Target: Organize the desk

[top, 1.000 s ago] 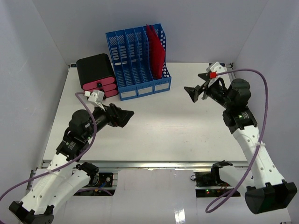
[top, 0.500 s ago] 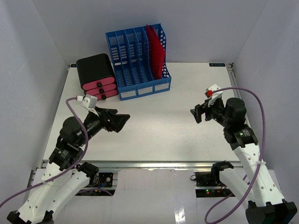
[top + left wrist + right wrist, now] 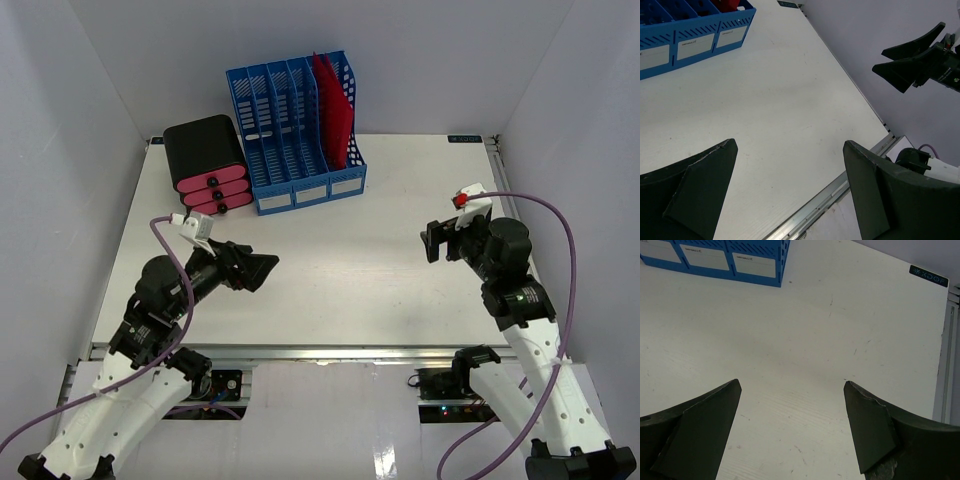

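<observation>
Both arms have drawn back toward the near edge, the right gripper [image 3: 432, 243] coming in from the far right. It and the left gripper [image 3: 258, 270] hang wide open, holding nothing, above the table [image 3: 340, 260] spread beneath them. The tidying looks finished.

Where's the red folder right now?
In the top view, the red folder sits in the rightmost slot of the blue file rack, at the back of the table, beside the black drawer unit.

A robotics lab cell: bare white walls [image 3: 60, 120] box in a desk [image 3: 350, 260] with a metal rail [image 3: 330, 351].
</observation>
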Motion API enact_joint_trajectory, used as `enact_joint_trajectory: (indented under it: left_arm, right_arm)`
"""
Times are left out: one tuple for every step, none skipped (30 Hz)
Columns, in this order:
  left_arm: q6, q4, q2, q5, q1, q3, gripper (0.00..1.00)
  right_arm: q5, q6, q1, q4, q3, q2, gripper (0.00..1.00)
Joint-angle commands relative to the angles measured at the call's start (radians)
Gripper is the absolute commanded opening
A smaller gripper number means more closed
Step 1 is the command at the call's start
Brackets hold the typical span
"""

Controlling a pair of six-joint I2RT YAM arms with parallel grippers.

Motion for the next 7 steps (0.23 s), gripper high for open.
enact_joint_trajectory:
  left_arm:
    - [-0.007,0.003,-0.005,0.002,0.003,-0.005,0.98]
    - [-0.007,0.002,-0.002,0.002,0.003,-0.005,0.98]
    - [-0.007,0.002,0.001,0.002,0.003,-0.005,0.98]
    - [-0.007,0.003,0.001,0.002,0.003,-0.003,0.98]
    - [-0.007,0.003,0.003,0.003,0.003,-0.002,0.98]
    - [-0.007,0.003,0.004,0.004,0.003,-0.003,0.98]
    - [-0.008,0.003,0.003,0.004,0.003,-0.004,0.98]
  right_arm:
    - [0.035,0.011,-0.005,0.017,0.001,-0.015,0.9]
    - [0.036,0.011,-0.005,0.018,-0.001,-0.017,0.9]
    - [0.037,0.011,-0.005,0.018,-0.003,-0.019,0.9]
    - [0.037,0.011,-0.005,0.018,-0.005,-0.02,0.9]
    - [0.036,0.011,-0.005,0.019,-0.008,-0.021,0.9]
    - [0.034,0.011,-0.005,0.02,-0.011,-0.021,0.9]
    - [0.03,0.01,-0.005,0.021,-0.015,-0.021,0.9]
